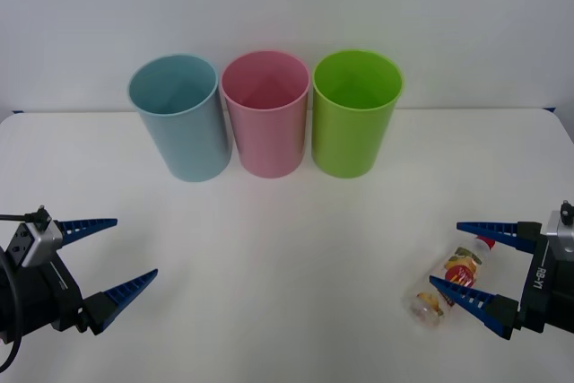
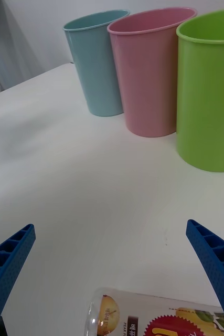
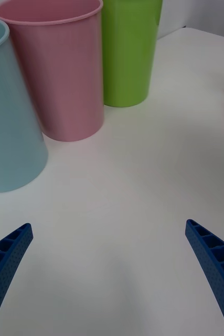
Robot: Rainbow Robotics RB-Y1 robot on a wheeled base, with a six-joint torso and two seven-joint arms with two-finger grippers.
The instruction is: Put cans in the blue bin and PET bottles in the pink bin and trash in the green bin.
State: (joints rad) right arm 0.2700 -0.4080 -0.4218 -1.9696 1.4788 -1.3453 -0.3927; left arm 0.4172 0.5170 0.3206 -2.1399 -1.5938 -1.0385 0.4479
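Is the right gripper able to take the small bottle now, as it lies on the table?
Probably yes. The right gripper is open, its two fingers well above the bottle, which lies on its side on the white table. Nothing stands between them; the three bins are far behind.

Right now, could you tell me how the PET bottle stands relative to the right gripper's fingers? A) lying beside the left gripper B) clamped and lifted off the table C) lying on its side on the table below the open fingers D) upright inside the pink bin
C: the PET bottle lies on its side on the table, below the spread fingers of the right gripper, not yet gripped.
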